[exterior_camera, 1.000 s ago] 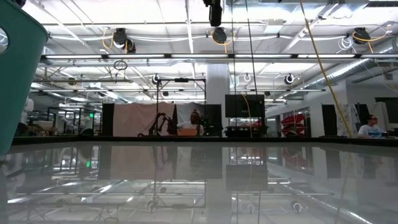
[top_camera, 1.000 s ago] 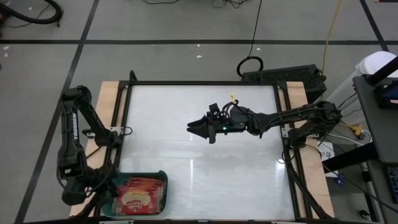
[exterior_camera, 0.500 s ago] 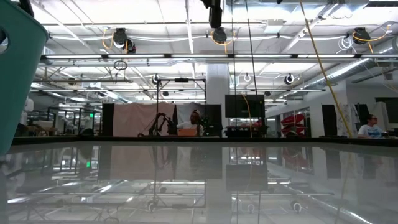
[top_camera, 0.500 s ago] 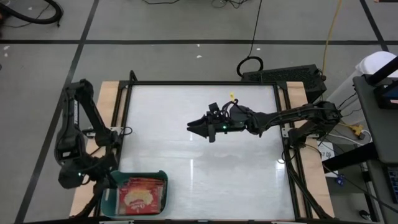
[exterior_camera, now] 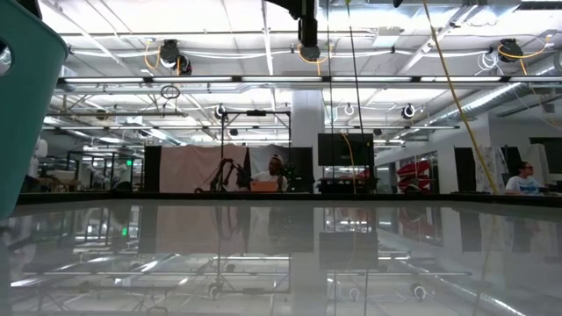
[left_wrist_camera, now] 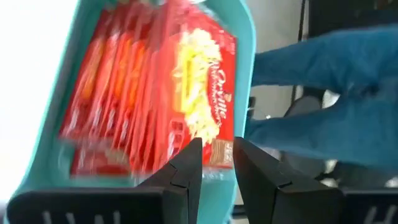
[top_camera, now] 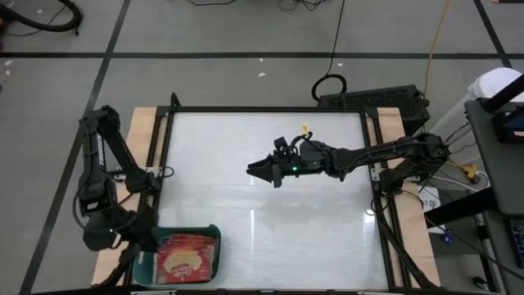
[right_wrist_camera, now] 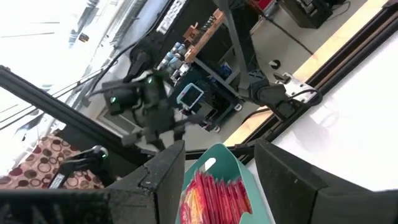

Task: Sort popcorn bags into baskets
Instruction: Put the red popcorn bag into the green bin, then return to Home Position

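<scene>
The teal basket [top_camera: 211, 238] stands at the table's near left corner with several red popcorn bags [top_camera: 182, 258] lying stacked in it. In the left wrist view the bags [left_wrist_camera: 155, 93] fill the basket [left_wrist_camera: 245, 37], the top one showing its yellow picture. My left gripper [left_wrist_camera: 217, 155] hovers over the basket's left end [top_camera: 139, 240], its fingers a narrow gap apart with nothing between them. My right gripper [top_camera: 252, 170] hangs open over the table's middle, pointing level toward the left, also with nothing between its fingers [right_wrist_camera: 168, 168].
A person's legs in blue trousers [left_wrist_camera: 323, 81] show beyond the basket's near side. The white tabletop [top_camera: 270, 213] stretches between the dark side rails [top_camera: 155, 164]. In the low view the basket's wall [exterior_camera: 26, 105] stands at the left edge.
My left arm has drawn back from the basket, rising and moving a little toward the table's far edge, and its wrist has rolled. The basket has stayed in place, but the bags have shifted a little.
</scene>
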Controlling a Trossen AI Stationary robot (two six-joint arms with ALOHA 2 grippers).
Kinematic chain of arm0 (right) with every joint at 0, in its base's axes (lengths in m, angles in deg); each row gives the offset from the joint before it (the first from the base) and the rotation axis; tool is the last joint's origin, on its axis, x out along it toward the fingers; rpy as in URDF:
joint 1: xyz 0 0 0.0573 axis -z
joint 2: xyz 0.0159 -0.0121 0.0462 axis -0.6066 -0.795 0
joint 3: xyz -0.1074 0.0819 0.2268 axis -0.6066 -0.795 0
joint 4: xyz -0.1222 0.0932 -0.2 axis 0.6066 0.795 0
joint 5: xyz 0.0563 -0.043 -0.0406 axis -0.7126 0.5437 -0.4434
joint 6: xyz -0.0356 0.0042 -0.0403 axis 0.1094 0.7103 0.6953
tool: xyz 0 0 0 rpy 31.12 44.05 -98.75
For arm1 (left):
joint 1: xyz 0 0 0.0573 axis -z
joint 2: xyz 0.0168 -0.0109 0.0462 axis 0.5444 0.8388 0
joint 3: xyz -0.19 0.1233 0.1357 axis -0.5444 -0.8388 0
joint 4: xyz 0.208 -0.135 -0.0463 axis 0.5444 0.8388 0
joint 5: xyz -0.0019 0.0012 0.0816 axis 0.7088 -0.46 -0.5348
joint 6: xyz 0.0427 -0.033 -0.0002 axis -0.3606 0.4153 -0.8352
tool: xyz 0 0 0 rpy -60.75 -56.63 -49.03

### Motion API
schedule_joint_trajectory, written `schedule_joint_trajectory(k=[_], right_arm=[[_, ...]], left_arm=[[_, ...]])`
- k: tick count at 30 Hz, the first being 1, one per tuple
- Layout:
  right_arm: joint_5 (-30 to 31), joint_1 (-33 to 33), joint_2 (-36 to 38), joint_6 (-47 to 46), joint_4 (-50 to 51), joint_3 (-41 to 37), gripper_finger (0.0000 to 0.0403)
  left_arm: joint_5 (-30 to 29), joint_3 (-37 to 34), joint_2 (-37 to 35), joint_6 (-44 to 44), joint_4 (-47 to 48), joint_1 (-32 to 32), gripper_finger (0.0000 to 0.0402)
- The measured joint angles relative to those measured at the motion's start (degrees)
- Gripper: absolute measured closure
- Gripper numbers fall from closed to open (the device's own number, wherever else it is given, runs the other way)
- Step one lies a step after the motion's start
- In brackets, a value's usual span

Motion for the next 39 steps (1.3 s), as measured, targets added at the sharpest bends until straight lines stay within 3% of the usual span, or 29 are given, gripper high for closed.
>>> schedule_joint_trajectory(k=[6,17,25,33,39], right_arm=[[2.9,-1.3,0.0,-0.2,0.3,0.0,0.023],[5.8,-3.1,0.0,-0.3,0.3,0.0,0.0254],[5.7,-3.1,0.0,-0.2,0.3,0.0,0.0255],[5.7,-3.1,0.0,0.4,0.3,0.0,0.0255],[5.7,-3.2,0.0,6.0,0.3,0.0,0.0271]], left_arm=[[0.1,0.0,7.0,-13.6,-3.7,-2.0,0.0309],[8.6,0.0,15.9,-12.0,-3.0,-2.9,0.0309],[9.8,0.0,11.4,-9.0,-3.0,-2.8,0.0309],[1.8,0.0,4.9,-9.8,-3.0,-3.8,0.0309],[-3.3,0.0,-0.5,-16.1,-2.1,-6.7,0.0309]])
